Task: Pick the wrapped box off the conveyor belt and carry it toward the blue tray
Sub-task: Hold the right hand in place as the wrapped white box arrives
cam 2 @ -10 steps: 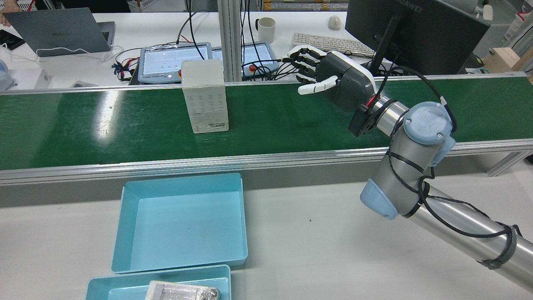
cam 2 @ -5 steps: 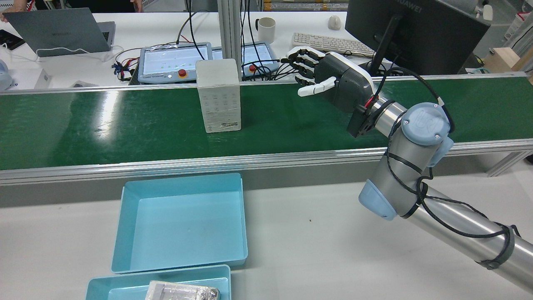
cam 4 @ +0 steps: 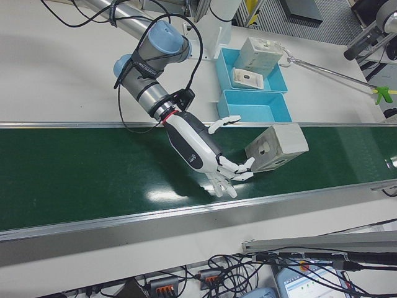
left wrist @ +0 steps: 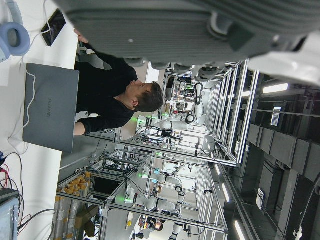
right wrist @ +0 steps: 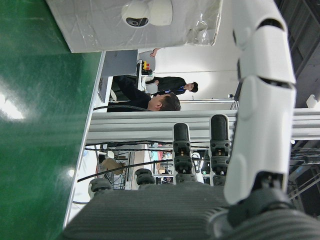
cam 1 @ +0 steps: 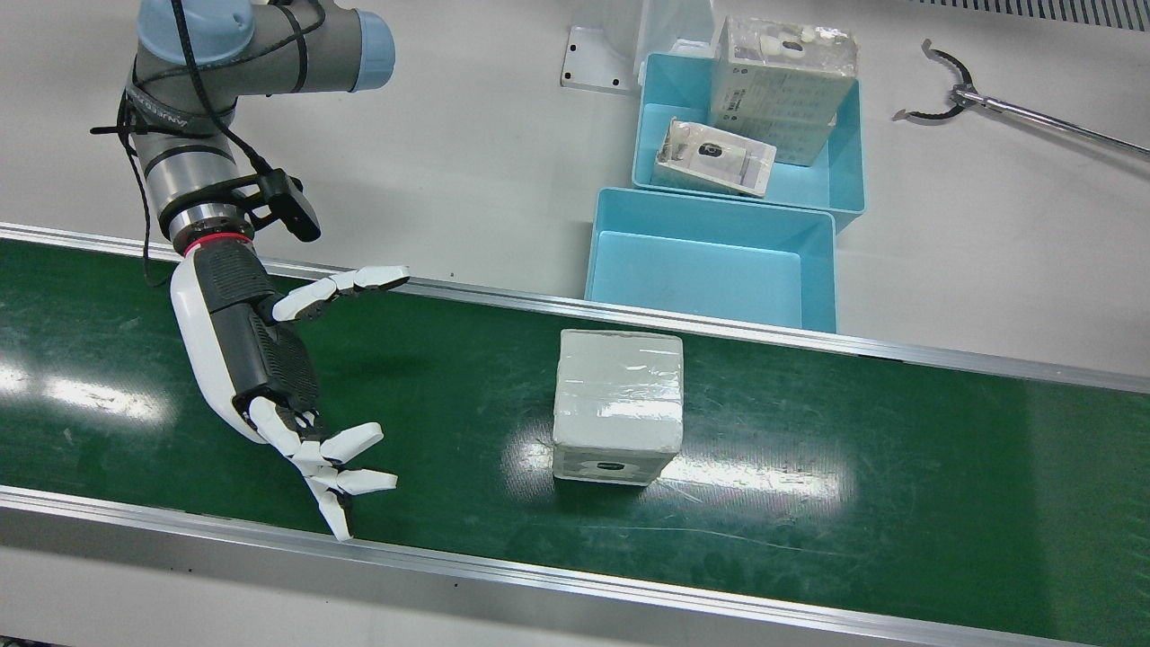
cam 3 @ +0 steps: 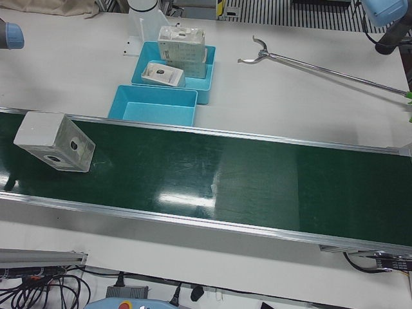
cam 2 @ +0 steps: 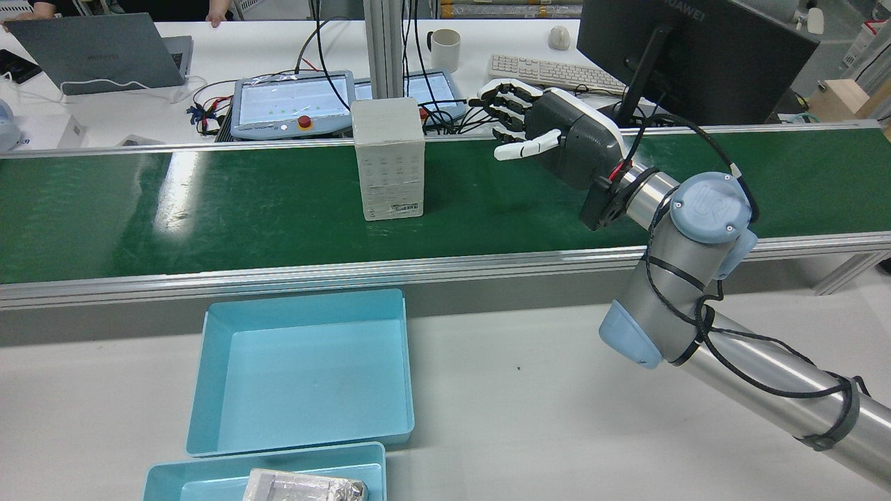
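The green conveyor belt (cam 2: 209, 209) runs across the station, with the white counter (cam 2: 522, 403) on the robot's side of it. The right arm (cam 2: 696, 278) reaches from that counter out over the belt. An empty blue tray (cam 2: 303, 372) sits on the counter, well apart from the right hand (cam 1: 260, 359) and beyond the box as seen from the hand. The wrapped box (cam 1: 617, 415) stands upright on the belt, near the hand on its palm side, not touching it. The hand hovers over the belt with fingers (cam 1: 346, 445) spread apart and thumb raised, holding nothing. The left hand shows only as a blurred edge in its own camera; I cannot tell its state.
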